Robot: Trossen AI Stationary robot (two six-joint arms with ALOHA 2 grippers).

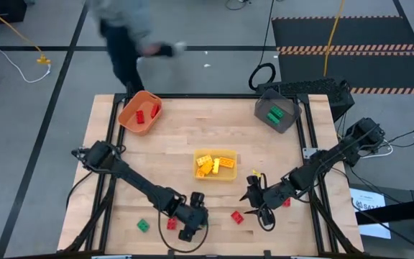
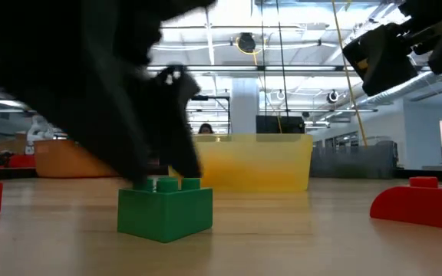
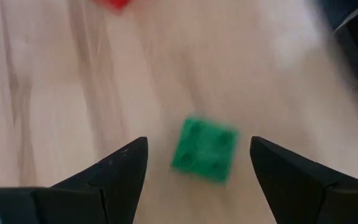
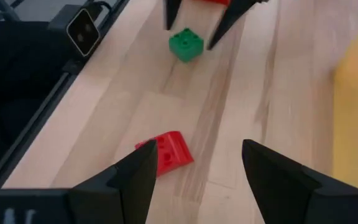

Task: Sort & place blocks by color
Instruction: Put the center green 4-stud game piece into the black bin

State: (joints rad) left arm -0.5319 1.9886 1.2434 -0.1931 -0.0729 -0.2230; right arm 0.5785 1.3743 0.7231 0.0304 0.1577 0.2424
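I had the left gripper [image 3: 199,142] low over the near edge of the table, its fingers spread wide with a green block [image 3: 205,149] lying on the wood between them. Neither finger touched it in the wrist view, so nothing was gripped. From table height that block sat flat, studs up, with the dark fingers just above and to one side of it. From overhead the gripper hid it from me.

The right gripper [image 4: 199,145] hung over the table off to the right, also open and empty, with a red block [image 4: 166,154] on the wood just ahead of it. A second red block [image 1: 171,224] lay beside the left gripper, and another green one [image 1: 143,225] sat further left.

The orange bin [image 1: 129,119] held red blocks, the yellow bin [image 1: 215,175] in the middle held yellow ones, and the grey bin [image 1: 286,122] held green. A person [image 1: 124,29] stood beyond the far edge.
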